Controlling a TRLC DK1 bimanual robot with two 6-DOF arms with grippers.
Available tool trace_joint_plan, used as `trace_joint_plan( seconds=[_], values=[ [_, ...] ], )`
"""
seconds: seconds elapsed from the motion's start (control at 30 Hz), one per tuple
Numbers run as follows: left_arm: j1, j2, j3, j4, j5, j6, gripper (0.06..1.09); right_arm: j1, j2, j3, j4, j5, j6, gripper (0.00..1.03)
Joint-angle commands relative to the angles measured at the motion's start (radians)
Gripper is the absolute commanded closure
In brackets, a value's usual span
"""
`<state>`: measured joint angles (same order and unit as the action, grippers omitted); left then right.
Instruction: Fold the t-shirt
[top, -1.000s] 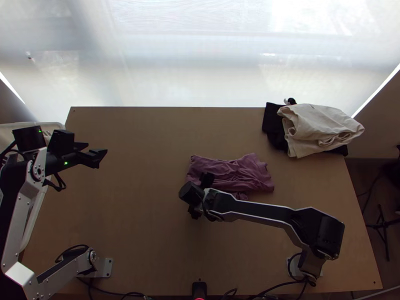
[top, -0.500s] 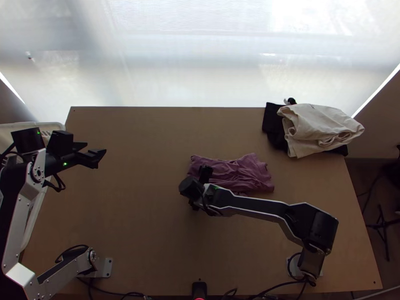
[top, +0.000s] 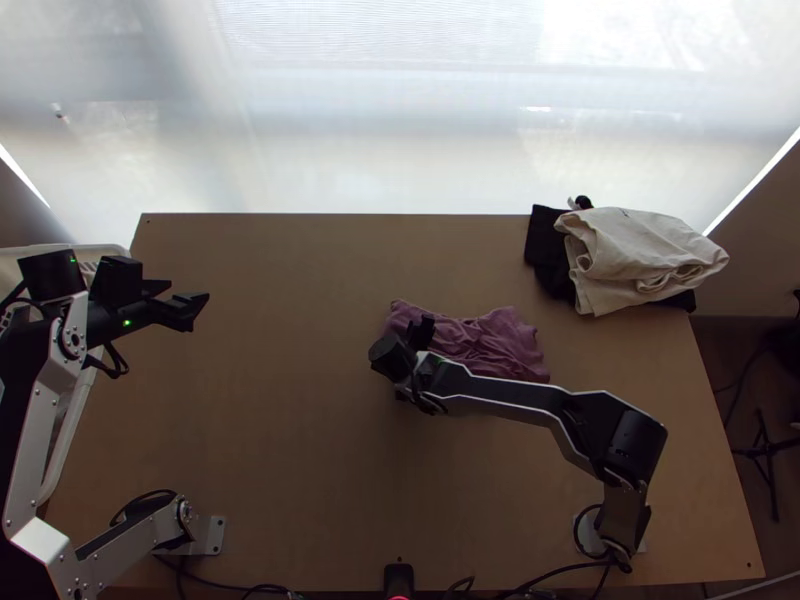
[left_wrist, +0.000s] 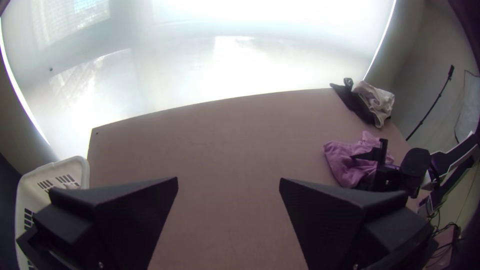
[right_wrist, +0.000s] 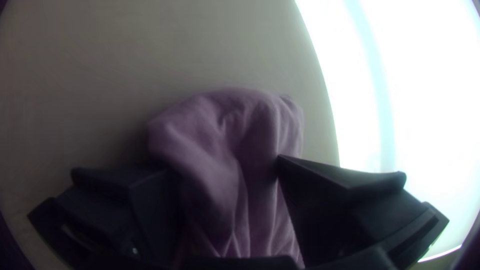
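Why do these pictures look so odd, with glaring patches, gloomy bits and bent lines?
Top view: strong glare from the pale backdrop, the table dim before it; left wrist view: the table's far edge bows, as fisheye pictures make it; right wrist view: white glare down one side, the purple shirt in shade, corners dark.

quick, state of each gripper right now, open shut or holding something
Left gripper: open, holding nothing.
Right gripper: open, the mauve t-shirt bunched between its parted fingers.
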<state>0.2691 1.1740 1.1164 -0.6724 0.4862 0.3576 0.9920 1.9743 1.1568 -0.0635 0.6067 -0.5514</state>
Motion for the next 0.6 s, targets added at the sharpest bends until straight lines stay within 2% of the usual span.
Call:
trace_joint_plan(
  seconds=[0.0, 0.07, 0.1, 0.23, 0.3, 0.4, 0.57],
  values=[
    [0.024, -0.002, -0.004, -0.001, 0.012, 0.000, 0.11, -0.013, 0.020, -0.020, 0.041, 0.011, -0.004, 0.69],
    [0.030, -0.005, -0.003, -0.001, 0.011, 0.001, 0.11, -0.015, 0.020, -0.035, 0.065, 0.011, -0.004, 0.93],
    [0.036, -0.005, -0.003, -0.003, 0.012, 0.001, 0.11, -0.015, 0.020, -0.042, 0.077, 0.013, -0.005, 1.00],
    [0.048, -0.013, -0.003, -0.004, 0.015, 0.001, 0.11, -0.029, 0.017, -0.046, 0.131, 0.019, 0.004, 1.00],
    [0.055, -0.022, -0.007, -0.006, 0.020, 0.000, 0.11, -0.035, -0.008, -0.046, 0.192, 0.064, -0.001, 1.00],
    [0.070, -0.031, -0.012, -0.006, 0.022, -0.005, 0.11, -0.059, -0.089, -0.017, 0.280, 0.093, -0.030, 1.00],
    [0.074, -0.047, 0.020, -0.049, 0.020, -0.002, 0.11, -0.141, -0.170, 0.138, 0.271, 0.094, -0.111, 1.00]
  ],
)
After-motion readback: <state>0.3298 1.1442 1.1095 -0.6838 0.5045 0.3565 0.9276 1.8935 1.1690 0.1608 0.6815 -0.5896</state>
